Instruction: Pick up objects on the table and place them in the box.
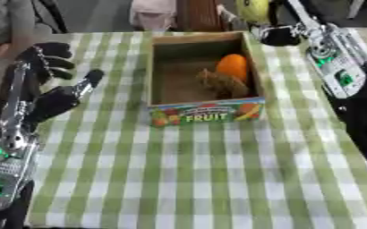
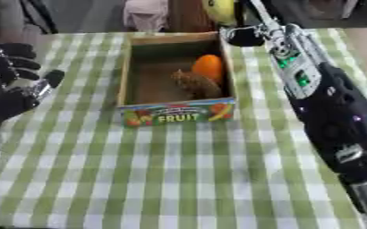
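Top centre: right hand (image 1: pixel 274 33) curled round smooth yellow rounded fruit (image 1: pixel 253 10); probably light, slippery. Left hand (image 1: pixel 52 74) spread, empty. Cardboard fruit box (image 1: pixel 206 114) mid-frame.

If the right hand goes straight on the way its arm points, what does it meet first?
The right hand reaches toward the table's far edge beyond the box. A yellow thing lies right there; whether the hand already touches it cannot be told.

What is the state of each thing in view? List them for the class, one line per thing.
Box: upright, open-topped, on the table.
Orange fruit: inside the box, at its right wall.
Brown thing: inside the box, beside the orange fruit.
Yellow thing: held up beyond the table's far edge.
Left hand: open, empty.
Right hand: shut on the yellow thing.
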You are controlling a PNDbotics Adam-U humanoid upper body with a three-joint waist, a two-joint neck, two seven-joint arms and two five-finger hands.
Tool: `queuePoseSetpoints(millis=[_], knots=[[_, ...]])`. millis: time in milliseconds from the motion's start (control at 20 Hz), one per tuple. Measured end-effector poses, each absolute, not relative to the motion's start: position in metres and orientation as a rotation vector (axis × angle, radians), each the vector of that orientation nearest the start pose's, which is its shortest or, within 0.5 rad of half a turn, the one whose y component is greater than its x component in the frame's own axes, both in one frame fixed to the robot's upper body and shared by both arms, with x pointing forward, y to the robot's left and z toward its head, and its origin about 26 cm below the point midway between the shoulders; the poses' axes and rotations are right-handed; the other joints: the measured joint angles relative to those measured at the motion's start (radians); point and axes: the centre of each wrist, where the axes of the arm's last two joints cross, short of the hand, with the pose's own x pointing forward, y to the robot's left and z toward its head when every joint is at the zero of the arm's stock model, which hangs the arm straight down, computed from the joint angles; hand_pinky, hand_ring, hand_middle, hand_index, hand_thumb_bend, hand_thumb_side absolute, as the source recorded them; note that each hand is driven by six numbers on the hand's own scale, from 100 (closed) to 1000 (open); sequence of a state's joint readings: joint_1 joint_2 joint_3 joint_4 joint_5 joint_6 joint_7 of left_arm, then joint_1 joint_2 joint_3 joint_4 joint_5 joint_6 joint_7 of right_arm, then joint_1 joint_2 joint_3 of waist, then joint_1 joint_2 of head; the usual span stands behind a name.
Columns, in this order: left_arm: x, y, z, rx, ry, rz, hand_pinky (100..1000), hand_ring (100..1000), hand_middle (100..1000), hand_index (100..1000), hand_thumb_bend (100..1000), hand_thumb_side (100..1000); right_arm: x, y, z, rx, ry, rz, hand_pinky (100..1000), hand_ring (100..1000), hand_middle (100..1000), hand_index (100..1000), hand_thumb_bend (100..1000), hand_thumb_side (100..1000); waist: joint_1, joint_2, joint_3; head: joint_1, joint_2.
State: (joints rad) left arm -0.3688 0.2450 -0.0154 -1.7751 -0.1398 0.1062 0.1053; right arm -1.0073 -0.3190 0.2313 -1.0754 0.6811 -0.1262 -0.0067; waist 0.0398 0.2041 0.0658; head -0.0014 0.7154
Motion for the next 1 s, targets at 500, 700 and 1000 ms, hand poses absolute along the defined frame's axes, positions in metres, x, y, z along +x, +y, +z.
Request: queuePoseSetpoints(millis=[500, 700, 1000], knots=[[0.340, 0.241, 0.169, 0.296, -2.060, -0.271, 573, 605, 590, 692, 674, 196, 0.480, -0.162, 0.192, -0.751, -1.911, 1.226, 667, 632, 546, 202, 241, 100, -0.005, 0.023, 0.057, -0.027, -0.009], [0.340, 0.241, 0.170, 0.292, -2.067, -0.271, 573, 605, 590, 692, 675, 196, 0.483, -0.163, 0.182, -0.757, -1.867, 1.237, 665, 633, 547, 209, 244, 100, -0.008, 0.026, 0.068, -0.031, -0.014], [0.340, 0.241, 0.170, 0.290, -2.067, -0.271, 573, 604, 589, 691, 678, 198, 0.484, -0.164, 0.175, -0.752, -1.837, 1.237, 675, 659, 584, 399, 331, 100, -0.015, 0.026, 0.071, -0.032, -0.014]])
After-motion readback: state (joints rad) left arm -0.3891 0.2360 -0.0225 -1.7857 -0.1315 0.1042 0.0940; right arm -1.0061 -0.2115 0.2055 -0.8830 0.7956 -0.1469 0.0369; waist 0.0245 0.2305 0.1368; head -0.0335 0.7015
